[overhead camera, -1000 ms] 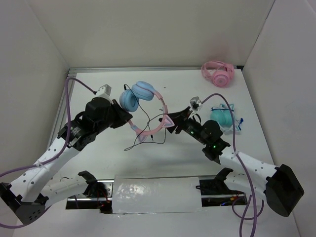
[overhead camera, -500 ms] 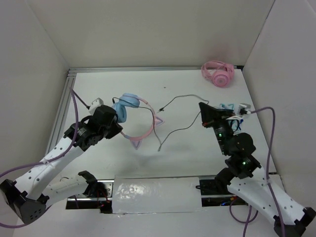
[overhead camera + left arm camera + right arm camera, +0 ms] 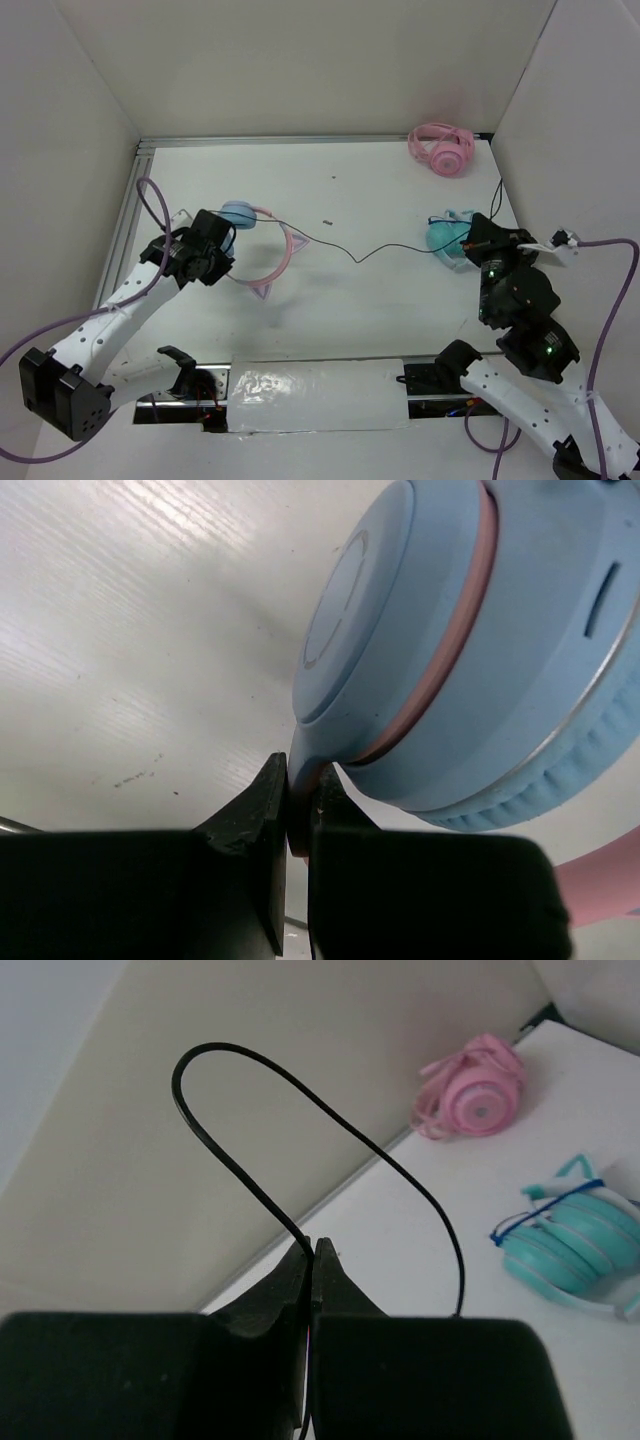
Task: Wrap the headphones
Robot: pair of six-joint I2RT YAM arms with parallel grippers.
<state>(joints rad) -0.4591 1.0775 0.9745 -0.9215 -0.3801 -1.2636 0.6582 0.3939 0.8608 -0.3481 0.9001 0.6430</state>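
1. The left gripper (image 3: 297, 802) has its fingers clamped on the edge of one light blue ear cup of the pink cat-ear headphones (image 3: 238, 214), at the left of the white table (image 3: 380, 300).
2. The right gripper (image 3: 312, 1258) has its fingers pinched together on the thin black cable (image 3: 360, 255), which stretches across mid-table.
3. The teal headphones (image 3: 445, 236) lie beside that gripper. The all-pink headphones (image 3: 440, 150) are in the far right corner.

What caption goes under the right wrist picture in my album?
Right gripper pinches the looping black cable; pink headphones and teal headphones lie beyond.
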